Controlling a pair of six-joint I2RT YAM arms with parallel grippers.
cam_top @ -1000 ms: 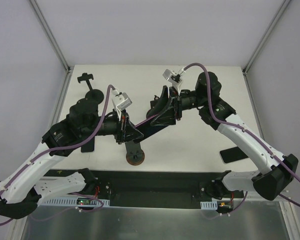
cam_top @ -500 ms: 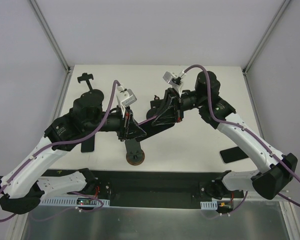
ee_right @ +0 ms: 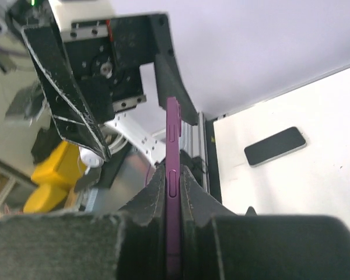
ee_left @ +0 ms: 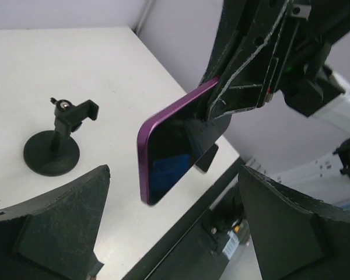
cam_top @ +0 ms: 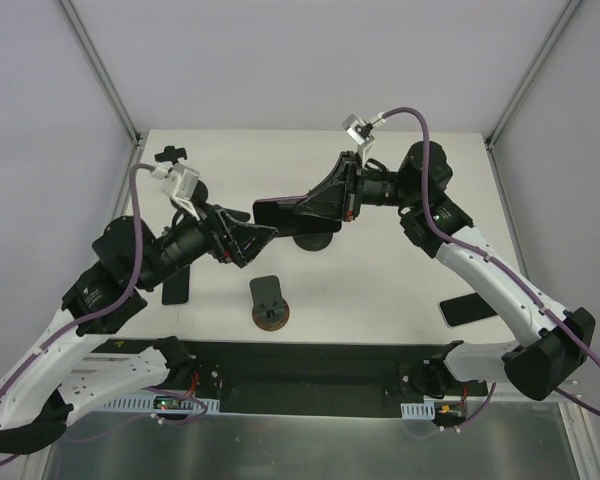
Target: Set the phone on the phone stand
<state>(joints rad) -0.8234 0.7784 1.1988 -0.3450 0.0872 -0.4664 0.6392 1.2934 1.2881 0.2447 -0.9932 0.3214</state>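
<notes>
A purple phone [cam_top: 276,212] hangs level above the middle of the table, and my right gripper [cam_top: 302,207] is shut on its right end. In the right wrist view the phone [ee_right: 172,128] stands edge-on between the closed fingers of that gripper [ee_right: 173,170]. My left gripper [cam_top: 258,243] is open just left of the phone and touches nothing; in its wrist view the phone [ee_left: 172,151] floats ahead of the wide-apart jaws of the left gripper [ee_left: 174,175]. A black phone stand [cam_top: 317,238] with a round base sits under the phone.
A clamp stand [cam_top: 170,155] is at the back left, and a small stand on a brown base [cam_top: 268,303] is near the front edge. Black phones lie at the left [cam_top: 175,285] and right [cam_top: 467,308]. The black rail [cam_top: 310,365] borders the near edge.
My left gripper has opened, let go of the phone and drawn back to the left. My right gripper has shut on the phone and now carries it alone.
</notes>
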